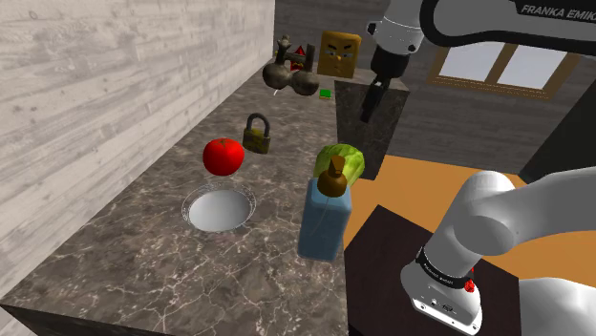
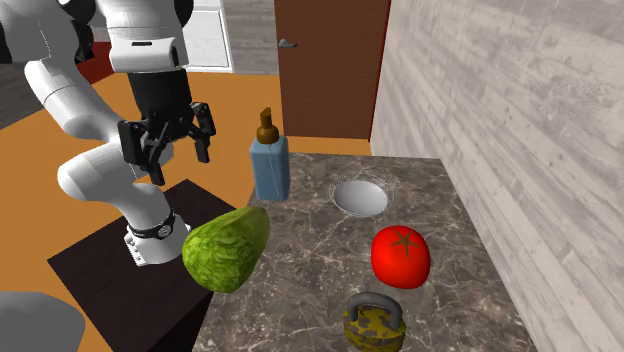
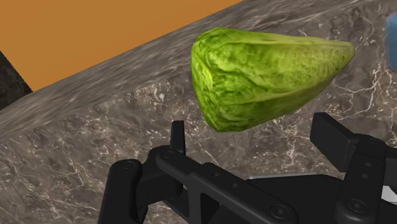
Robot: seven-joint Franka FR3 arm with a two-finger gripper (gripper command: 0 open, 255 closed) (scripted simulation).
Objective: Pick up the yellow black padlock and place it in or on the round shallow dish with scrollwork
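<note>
The padlock (image 1: 256, 134) (image 2: 373, 322) is brass-yellow with a dark mottled body and stands upright on the marble counter (image 1: 143, 267), beside a red tomato (image 1: 223, 156) (image 2: 401, 256). The round shallow dish (image 1: 219, 209) (image 2: 360, 196) has a white middle and a scrollwork rim, and sits nearer the stand, past the tomato. My gripper (image 1: 371, 107) (image 2: 180, 160) (image 3: 254, 137) hangs open and empty above the counter's outer edge. It looks down at a green lettuce head (image 3: 267, 76) and is well away from the padlock.
The lettuce head (image 1: 342, 162) (image 2: 226, 248) lies at the counter's outer edge, next to a blue pump bottle (image 1: 326, 215) (image 2: 270, 165). At the far end stand a dark figurine (image 1: 291, 69), a yellow box with a face (image 1: 339, 52) and a small green cube (image 1: 326, 94). A plank wall (image 1: 95, 86) runs along the counter.
</note>
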